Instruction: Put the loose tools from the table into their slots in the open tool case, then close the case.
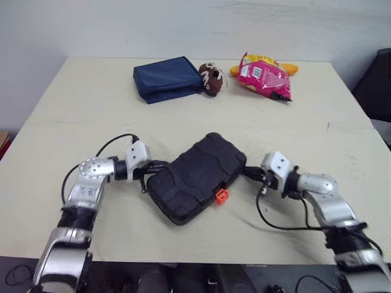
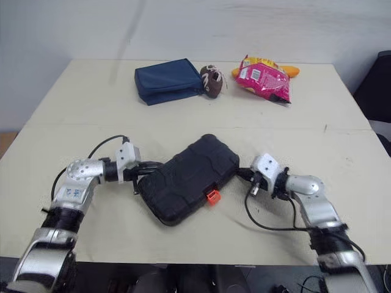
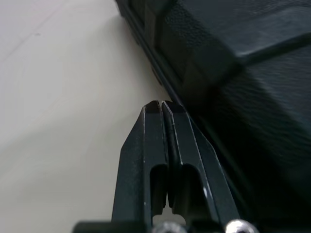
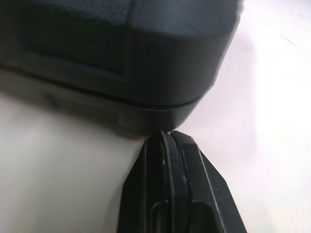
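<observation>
At table [image 1: 73,116] centre: closed tool case [image 1: 195,177] | left hand [image 1: 153,171] clenched | right hand [image 1: 247,172] clenched

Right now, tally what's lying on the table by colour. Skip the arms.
Black: 1, the closed tool case
Navy blue: 1, the pouch
Brown: 1, the small stuffed toy
Pink: 1, the snack bag
Total: 4
The orange-yellow edge behind the bag is not counted; I cannot tell if it is a separate thing.
</observation>
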